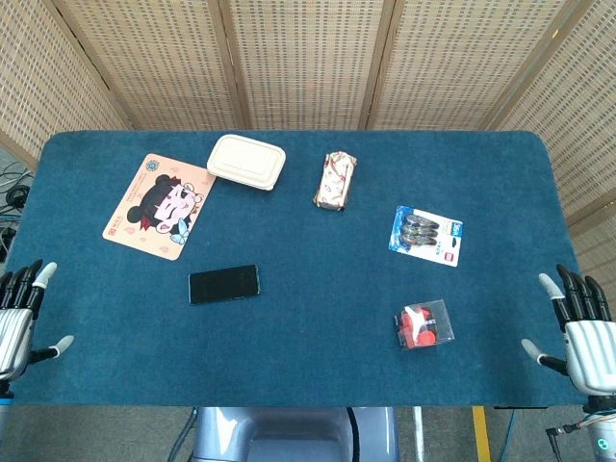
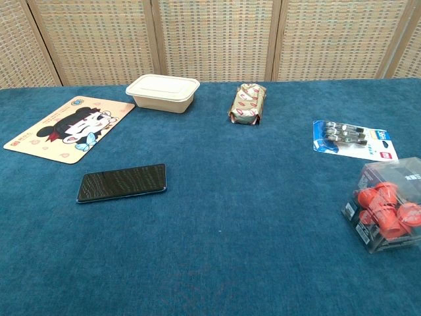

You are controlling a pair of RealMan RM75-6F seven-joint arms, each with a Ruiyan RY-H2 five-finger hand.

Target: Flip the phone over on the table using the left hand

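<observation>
No lettering can be read with confidence. The blister pack (image 2: pixel 354 141) near the desk's right edge carries a small red logo and white print, and the cartoon mat (image 2: pixel 68 127) a round emblem, all too small to read.
</observation>
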